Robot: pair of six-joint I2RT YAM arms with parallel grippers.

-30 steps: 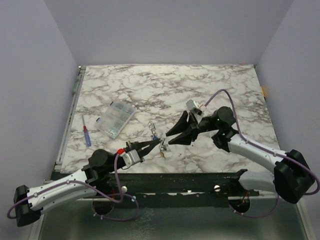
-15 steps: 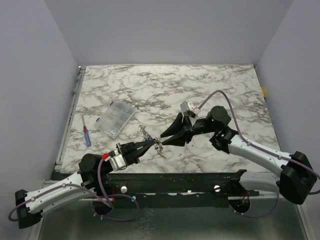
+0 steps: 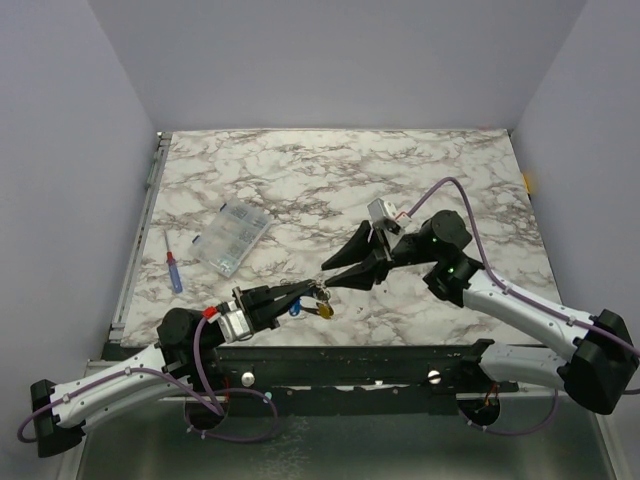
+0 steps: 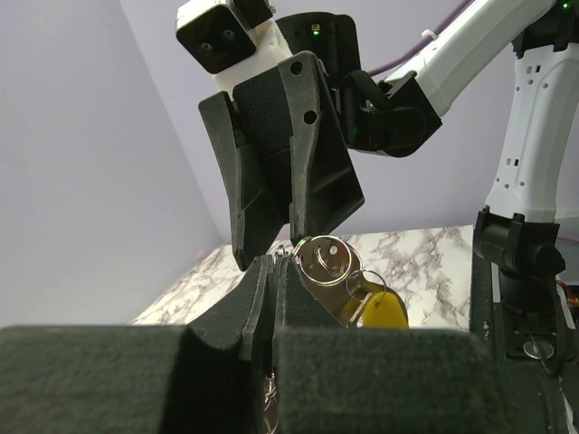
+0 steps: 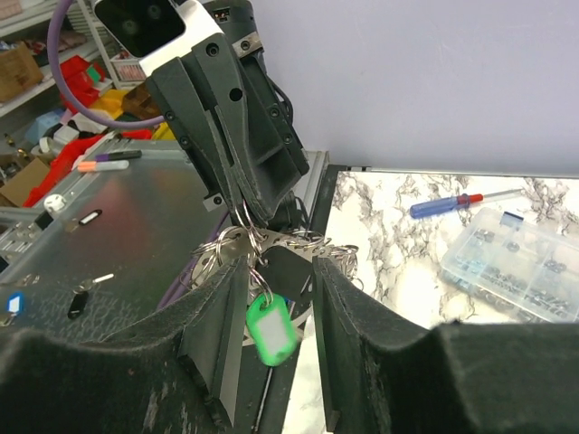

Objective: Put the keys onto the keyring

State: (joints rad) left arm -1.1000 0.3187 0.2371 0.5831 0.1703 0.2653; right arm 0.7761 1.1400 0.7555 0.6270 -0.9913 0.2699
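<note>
Left end effector point(image 3: 314, 292) is clamped shut on the keyring point(image 4: 324, 258). The metal split ring sticks out just past its fingertips, held up over the near edge of the worktop point(image 3: 400, 180).

Keys hanging off the bunch:
- yellow-headed key point(image 4: 380, 314), just beside the ring
- blue key point(image 3: 296, 310), under the left fingers
- green-tagged key point(image 5: 271, 332), dangling beyond the right fingertips

Right end effector point(image 3: 328, 272) comes in from the opposite side, tip to tip with the left. Its jaws are partly apart and empty, with the ring cluster just beyond their tips.

Clear compartment box point(image 3: 232, 238) and a blue-handled screwdriver point(image 3: 173, 270) sit well off to the left.
</note>
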